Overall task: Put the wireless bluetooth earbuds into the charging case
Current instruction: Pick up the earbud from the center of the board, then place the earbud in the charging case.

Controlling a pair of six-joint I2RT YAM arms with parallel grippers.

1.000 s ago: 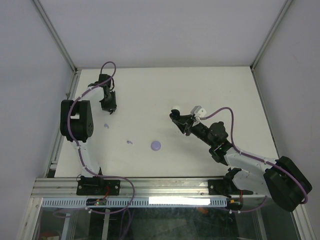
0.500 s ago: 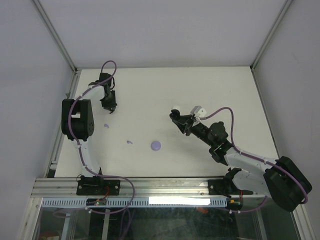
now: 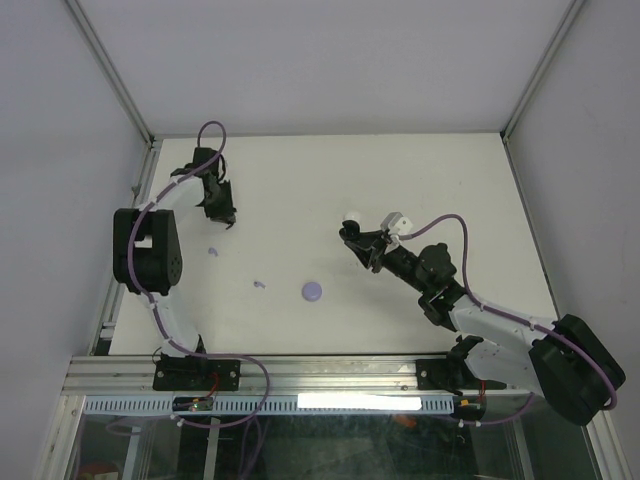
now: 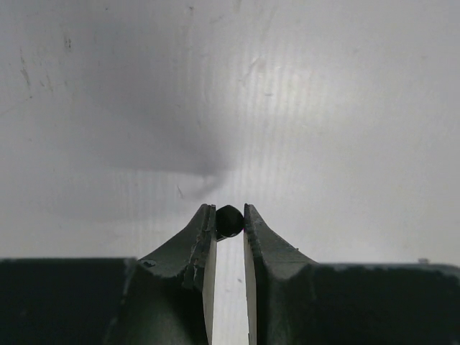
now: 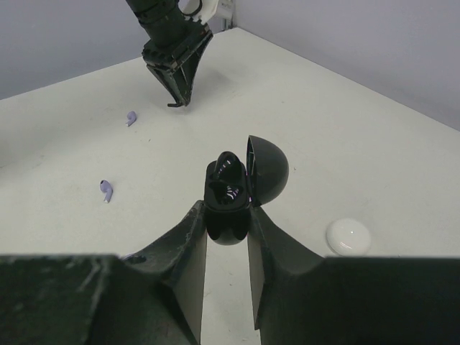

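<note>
My left gripper [image 4: 228,215] is shut on a tiny black earbud [image 4: 228,221], pinched between the fingertips above the bare white table. From above, the left gripper [image 3: 226,217] sits at the far left of the table. My right gripper [image 5: 227,214] is shut on the black charging case [image 5: 228,188], which it holds upright with its lid [image 5: 269,169] hinged open to the right; from above the case [image 3: 348,233] is near mid-table. Two lavender earbuds [image 3: 212,252] [image 3: 259,284] lie loose on the table, and the right wrist view also shows these two lavender earbuds [image 5: 131,118] [image 5: 106,190].
A round lavender case [image 3: 312,291] lies shut near the table's front middle. A round white case [image 3: 351,213] lies just beyond the right gripper, and this white case [image 5: 348,236] appears at lower right in the right wrist view. Wall panels edge the table on three sides.
The left gripper has shut on the black earbud and shifted slightly, its elbow swinging further left. The right arm and its case have stayed put.
</note>
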